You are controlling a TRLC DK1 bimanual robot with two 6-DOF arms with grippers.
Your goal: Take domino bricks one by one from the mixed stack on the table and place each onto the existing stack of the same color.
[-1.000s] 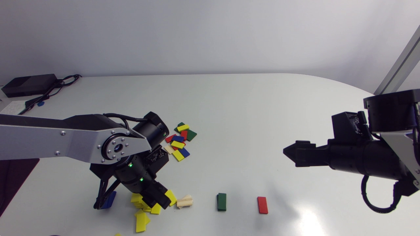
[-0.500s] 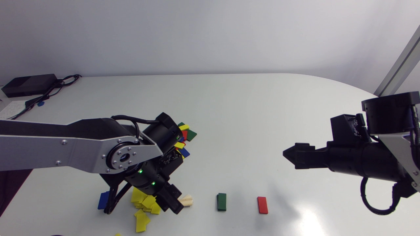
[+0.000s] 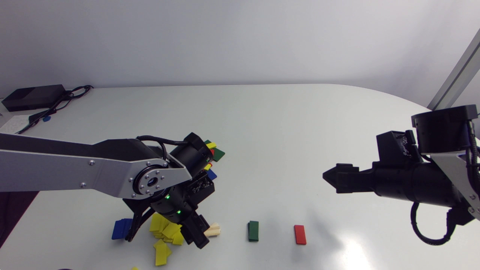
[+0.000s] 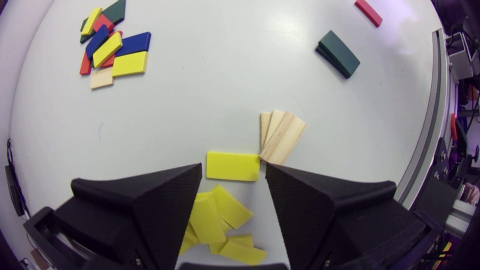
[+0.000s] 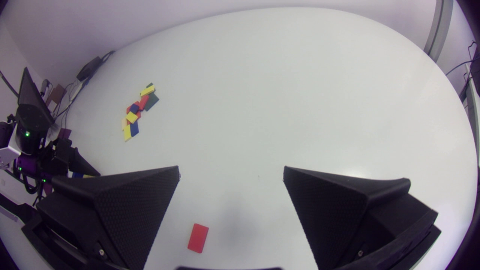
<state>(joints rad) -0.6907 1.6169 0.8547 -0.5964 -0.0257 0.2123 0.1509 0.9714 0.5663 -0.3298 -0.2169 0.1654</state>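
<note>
The yellow brick (image 4: 232,166) is lying flat on the counter (image 3: 285,123), just ahead of my left fingers (image 3: 200,240) and lined up with the gap between them. Those fingers are standing wide apart and are gripping nothing; neither one is touching the brick. Under and between the same fingers the yellow stack (image 4: 213,221) is sprawling loosely, its bricks tilted and overlapping rather than squared up. Just ahead of one fingertip, a small fanned stack of pale wooden bricks (image 4: 281,137) is sitting with its near corner right at the yellow brick's end; I cannot tell whether the two are touching. Farther ahead on that side, the green stack (image 4: 337,54) is resting well apart, and beyond it a single red brick (image 4: 368,12) is lying flat. Far ahead toward the other finger's side, the mixed stack (image 4: 108,48) is spreading out in yellow, blue, red, green and one wooden piece. In the head view a blue stack (image 3: 122,228) is showing behind my left arm, beside the yellow one. My right fingers (image 3: 330,178) are hanging above the counter well away from all this, spread wide and holding nothing, with the red brick lying on the counter below the gap between them.
</note>
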